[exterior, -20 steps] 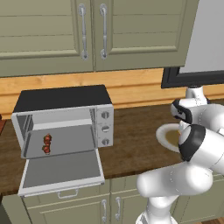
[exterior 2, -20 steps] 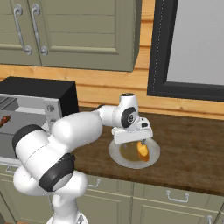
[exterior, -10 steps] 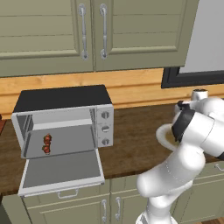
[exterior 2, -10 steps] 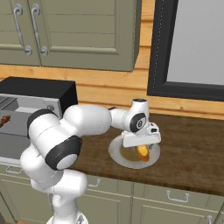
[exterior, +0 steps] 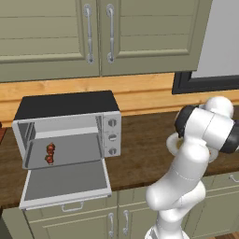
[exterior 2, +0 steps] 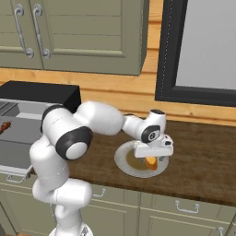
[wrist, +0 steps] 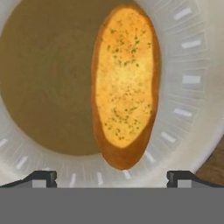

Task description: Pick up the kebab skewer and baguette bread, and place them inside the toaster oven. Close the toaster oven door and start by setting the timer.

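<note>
Your jaws [wrist: 111, 177] stood released and wide, hanging just above the baguette bread [wrist: 124, 85], which lay on a white plate [wrist: 192, 113] on the bench [exterior 2: 203, 159]. The kebab skewer [exterior: 49, 153] already sat inside the toaster oven [exterior: 70, 128], its door [exterior: 65, 183] dropped open. The loaf looked light, crusty and fairly stiff; you'd likely do best pinching it across its narrow middle.

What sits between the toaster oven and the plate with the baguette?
Just bare wooden counter between the toaster oven and the plate holding the baguette bread, as the left base view shows.
</note>
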Controlling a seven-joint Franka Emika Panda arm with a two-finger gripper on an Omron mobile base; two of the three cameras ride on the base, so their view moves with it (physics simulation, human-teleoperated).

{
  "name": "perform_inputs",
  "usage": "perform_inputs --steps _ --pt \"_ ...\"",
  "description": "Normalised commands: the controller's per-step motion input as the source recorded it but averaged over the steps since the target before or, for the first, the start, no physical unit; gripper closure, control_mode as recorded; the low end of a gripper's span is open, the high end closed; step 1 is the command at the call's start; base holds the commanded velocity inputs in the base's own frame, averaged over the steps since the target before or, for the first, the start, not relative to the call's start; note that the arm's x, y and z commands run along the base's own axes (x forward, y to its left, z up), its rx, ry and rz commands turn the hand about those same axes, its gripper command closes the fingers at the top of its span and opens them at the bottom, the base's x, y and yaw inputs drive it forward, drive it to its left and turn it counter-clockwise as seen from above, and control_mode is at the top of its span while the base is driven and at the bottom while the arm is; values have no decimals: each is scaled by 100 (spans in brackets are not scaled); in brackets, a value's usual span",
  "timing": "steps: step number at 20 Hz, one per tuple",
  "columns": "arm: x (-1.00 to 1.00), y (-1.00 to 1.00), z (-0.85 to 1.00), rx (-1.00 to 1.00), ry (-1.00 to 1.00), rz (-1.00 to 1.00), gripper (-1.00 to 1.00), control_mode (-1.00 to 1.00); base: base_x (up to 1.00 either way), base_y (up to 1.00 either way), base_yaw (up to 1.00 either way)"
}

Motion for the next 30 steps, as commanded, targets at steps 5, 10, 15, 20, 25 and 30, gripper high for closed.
perform_inputs --steps 5,10,15,20,25,30 --pt "32 0 -13 2 0 0 -100 -100 0 0 0" --pt "26 0 -15 0 0 0 -100 -100 0 0 0" --pt "9 6 -24 0 0 0 -100 -100 0 0 0" --pt "5 0 -15 0 0 0 -100 -100 0 0 0" --pt "0 4 -12 0 0 0 -100 -100 0 0 0" --pt "0 15 -10 0 0 0 -100 -100 0 0 0"
